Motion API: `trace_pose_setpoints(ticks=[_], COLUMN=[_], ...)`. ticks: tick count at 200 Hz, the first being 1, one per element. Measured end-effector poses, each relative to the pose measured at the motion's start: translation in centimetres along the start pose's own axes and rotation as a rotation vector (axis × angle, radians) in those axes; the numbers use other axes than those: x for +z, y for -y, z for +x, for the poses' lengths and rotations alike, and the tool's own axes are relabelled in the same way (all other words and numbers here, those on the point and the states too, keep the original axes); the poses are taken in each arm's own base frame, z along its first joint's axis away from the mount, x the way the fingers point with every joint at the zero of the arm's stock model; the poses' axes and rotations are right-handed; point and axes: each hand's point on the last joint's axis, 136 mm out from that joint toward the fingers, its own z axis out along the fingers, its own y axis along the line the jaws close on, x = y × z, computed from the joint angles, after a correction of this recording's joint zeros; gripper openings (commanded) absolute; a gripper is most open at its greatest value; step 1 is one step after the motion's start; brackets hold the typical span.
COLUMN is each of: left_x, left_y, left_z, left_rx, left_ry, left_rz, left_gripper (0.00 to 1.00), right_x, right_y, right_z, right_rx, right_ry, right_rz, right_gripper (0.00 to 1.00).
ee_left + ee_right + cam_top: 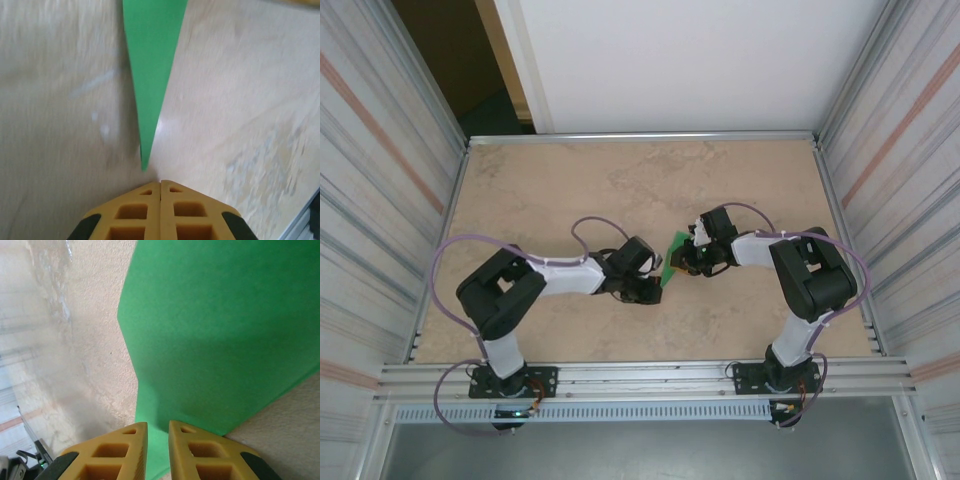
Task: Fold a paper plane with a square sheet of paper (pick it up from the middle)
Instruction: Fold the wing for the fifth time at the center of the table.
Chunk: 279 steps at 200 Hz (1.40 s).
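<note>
The green sheet of paper [672, 262] is folded and stands tilted off the table [570, 190] between the two grippers. In the left wrist view it is a narrow green wedge [150, 75] tapering to a tip just ahead of my left gripper [160, 182], which is shut and empty, a little short of that tip. In the right wrist view a broad green face [225, 330] with a crease runs down between the fingers of my right gripper [157, 426], which is part open around it with a narrow gap. From above, the left gripper [655, 288] and right gripper [682, 262] nearly meet.
The beige table is fenced by a metal rail [640, 137] at the back and ribbed walls [380, 200] on both sides. Both arms bend inward toward the centre. Bare tabletop lies behind and to either side of them.
</note>
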Motion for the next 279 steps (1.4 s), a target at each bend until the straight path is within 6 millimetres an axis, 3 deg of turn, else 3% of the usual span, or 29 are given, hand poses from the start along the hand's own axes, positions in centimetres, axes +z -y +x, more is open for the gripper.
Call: trace_pose_setpoints(ticks=[30, 49, 70, 94, 121, 165, 279], left_x=[-1.7, -3.6, -4.9, -4.4, -2.2, -0.2, 1.4], left_y=[0.2, 0.9, 1.3, 1.3, 1.5, 0.3, 0.3], left_z=[0.7, -1.0, -4.2, -7.1, -8.6, -8.0, -5.6], left_rx=[-0.005, -0.006, -0.020, -0.034, -0.040, -0.075, -0.045], left_ry=[-0.004, 0.060, 0.144, 0.184, 0.169, 0.123, 0.082], left_rz=[-0.013, 0.018, 0.054, 0.072, 0.082, 0.062, 0.030], left_gripper=[0.04, 0.04, 0.04, 0.03, 0.00, 0.00, 0.00], right_x=[0.0, 0.0, 0.0, 0.0, 0.0, 0.0, 0.0], right_y=[0.0, 0.0, 0.0, 0.0, 0.0, 0.0, 0.0], right_z=[0.0, 0.0, 0.0, 0.0, 0.0, -0.1, -0.1], right_rx=[0.000, 0.000, 0.000, 0.000, 0.000, 0.007, 0.047], right_ry=[0.000, 0.000, 0.000, 0.000, 0.000, 0.000, 0.004], right_rz=[0.000, 0.000, 0.000, 0.000, 0.000, 0.000, 0.001], right_gripper=[0.19, 0.19, 0.19, 0.19, 0.18, 0.18, 0.16])
